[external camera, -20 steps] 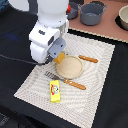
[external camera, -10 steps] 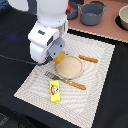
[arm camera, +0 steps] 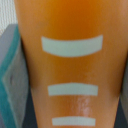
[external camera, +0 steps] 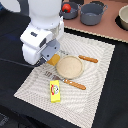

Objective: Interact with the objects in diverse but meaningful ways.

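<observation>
Holding what I take to be the orange-yellow bread loaf (arm camera: 70, 60), my hand (external camera: 51, 59) seems closed around it just beside the round tan plate (external camera: 70, 66), though how far the fingers are parted I cannot tell. I worry the loaf could slip and knock the wooden-handled cutlery (external camera: 75, 84) by the plate if I swing fast. Well beyond the plate, the grey two-handled pot (external camera: 93, 13) looks empty; the yellow butter block (external camera: 55, 91) lies on the table near the plate.

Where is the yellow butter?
In the exterior view, the yellow butter block lies flat on the placemat near its front edge, toward that view's left. The wooden-handled fork is just beside it, with the round plate beyond.
</observation>
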